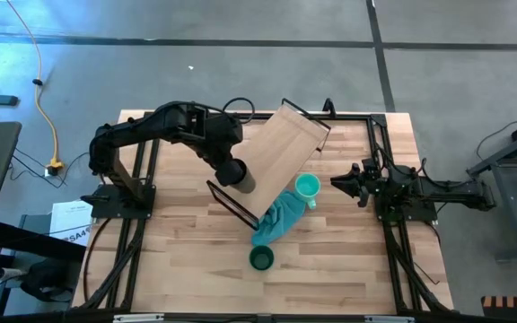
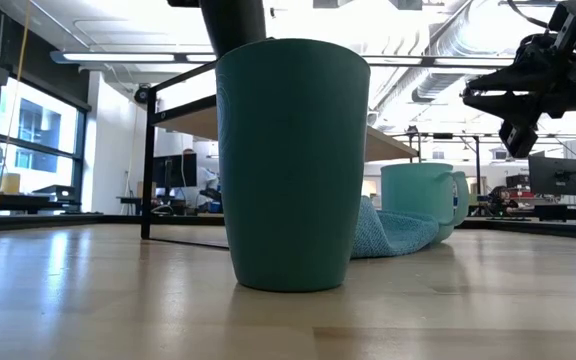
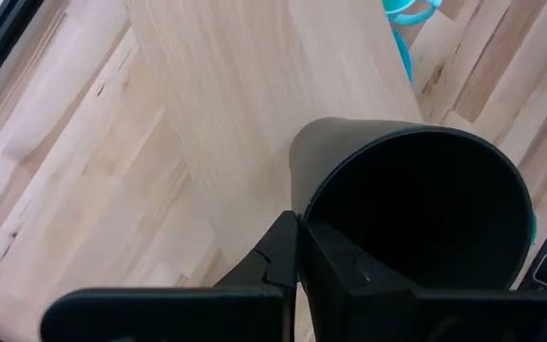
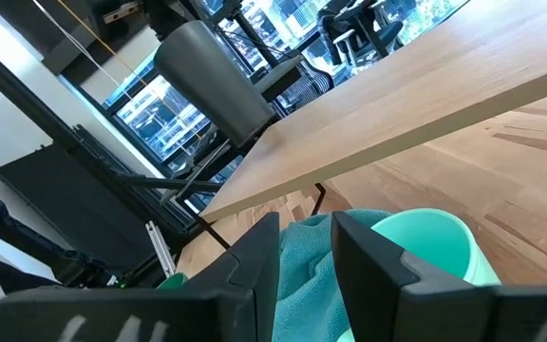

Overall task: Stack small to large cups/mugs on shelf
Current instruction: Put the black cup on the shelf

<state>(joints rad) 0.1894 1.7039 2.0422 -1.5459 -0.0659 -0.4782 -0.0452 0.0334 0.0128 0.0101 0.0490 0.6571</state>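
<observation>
Overhead, left gripper [image 3: 297,249] clamps black cup [image 3: 416,214] — above shelf [image 1: 281,148].

Black cup [image 3: 416,228] base in full view; mint mug [image 4: 425,249] partly behind right gripper's fingers [image 4: 254,256].

A polished grey concrete floor [image 1: 240,63], crossed by dark seam lines [image 1: 380,54], surrounds the light butcher-block worktop [image 1: 196,269]. A yellow cable [image 1: 41,85] trails across the floor to a yellow plug block [image 1: 55,165], and a printed sheet of paper [image 1: 70,222] lies near the worktop's corner. At worktop level, the room opens into a wide workshop: long fluorescent strips [image 2: 128,57] and exposed silver ducts [image 2: 438,70] run along a white ceiling [image 2: 418,25]. Tall dark-framed windows [image 2: 38,130] admit daylight onto the glossy wood. Monitors [image 2: 556,176] and desks [image 2: 28,205] line the far side.
</observation>
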